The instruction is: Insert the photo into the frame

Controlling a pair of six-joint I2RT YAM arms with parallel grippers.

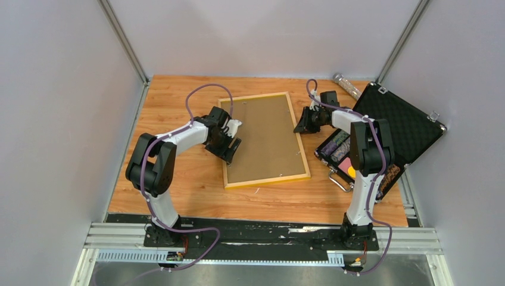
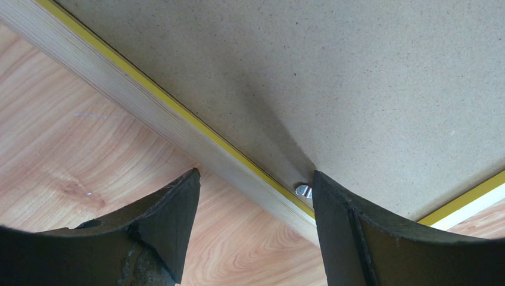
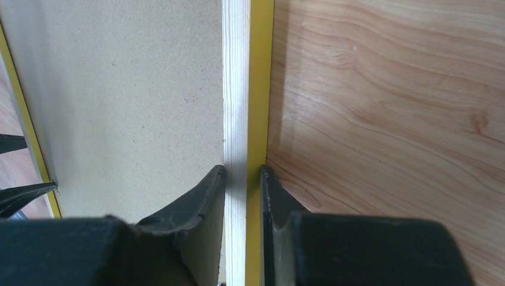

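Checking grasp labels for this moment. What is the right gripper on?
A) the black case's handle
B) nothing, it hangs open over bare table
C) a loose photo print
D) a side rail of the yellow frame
D: in the right wrist view, the fingers of the right gripper sit tight on either side of a rail of the frame, with the brown backing board on one side and the table on the other.
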